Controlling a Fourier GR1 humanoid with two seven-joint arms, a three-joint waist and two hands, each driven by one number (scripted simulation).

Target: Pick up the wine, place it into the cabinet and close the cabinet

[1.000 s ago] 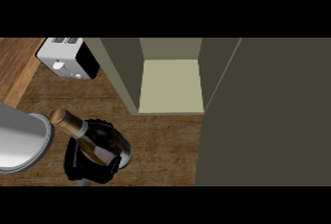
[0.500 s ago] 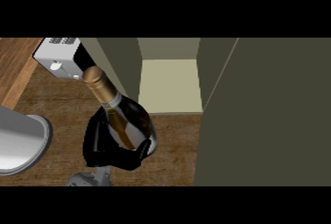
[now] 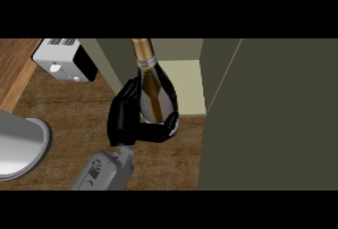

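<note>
At the open cabinet (image 3: pixel 181 85) mouth, above the wooden table (image 3: pixel 73 100): wine bottle (image 3: pixel 153 91) clasped in curled black fingers of the hand (image 3: pixel 128 120), neck pointing inward; toaster (image 3: pixel 66 60) at left, grey bowl (image 3: pixel 20 147) nearby.

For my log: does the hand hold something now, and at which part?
Yes. The left hand holds the wine bottle by its wide lower body; fingers and thumb curl round it, and the neck points away, toward the cabinet.
</note>
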